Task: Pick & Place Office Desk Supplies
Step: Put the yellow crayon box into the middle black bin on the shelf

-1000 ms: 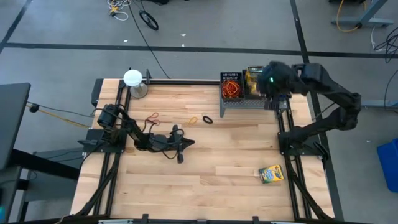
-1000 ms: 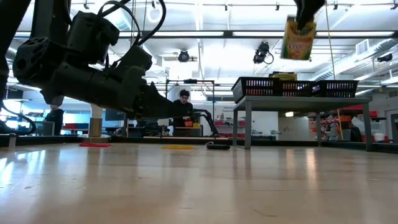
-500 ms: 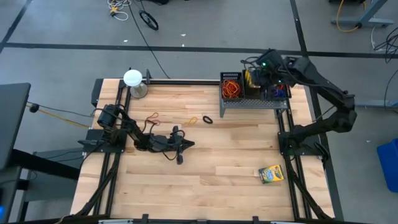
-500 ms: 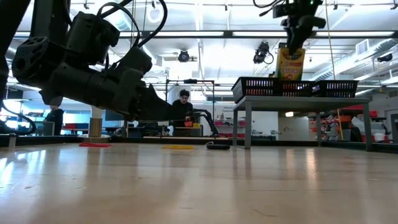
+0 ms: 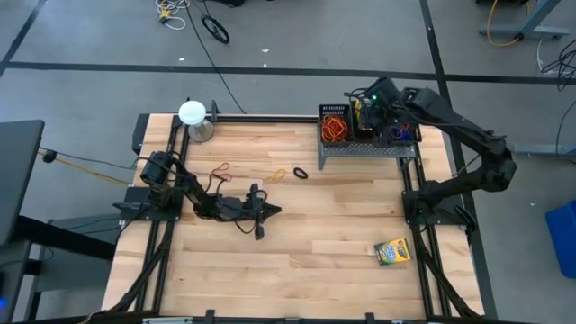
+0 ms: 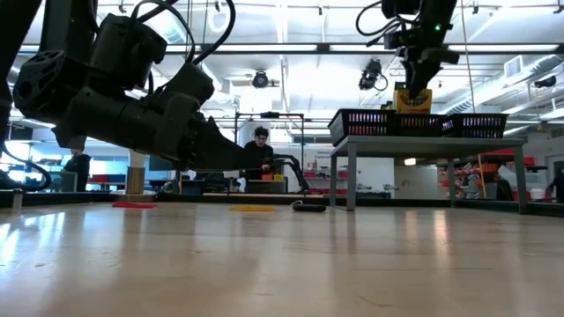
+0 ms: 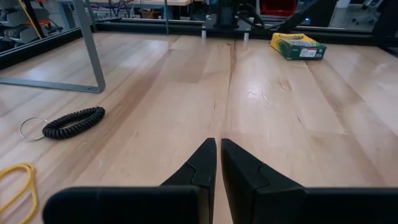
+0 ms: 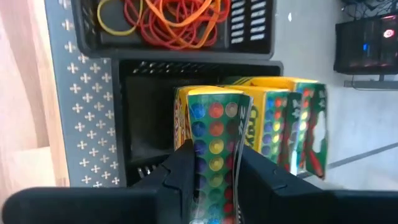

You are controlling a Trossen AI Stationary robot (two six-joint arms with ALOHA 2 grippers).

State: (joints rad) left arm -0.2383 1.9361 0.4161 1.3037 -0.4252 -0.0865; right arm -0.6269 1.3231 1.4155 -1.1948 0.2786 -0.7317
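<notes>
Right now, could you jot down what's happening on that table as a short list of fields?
Right gripper: shut on a crayon box, lowering it into the mesh rack beside other boxes
Left gripper: shut, empty, low over the table
Rack's other compartment: rubber bands
Loose on table: second crayon box, black coiled band, yellow band

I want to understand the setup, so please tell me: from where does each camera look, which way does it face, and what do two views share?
High view: above the table, straight down; both arms.
Low view: table-top height, across the wood; left arm near, right gripper over the rack.
Left wrist view: forward past shut left gripper over bare wood.
Right wrist view: down past its fingers, shut on a crayon box in the rack.
Shared: the high and left wrist views both show the other crayon box lying on the table.
</notes>
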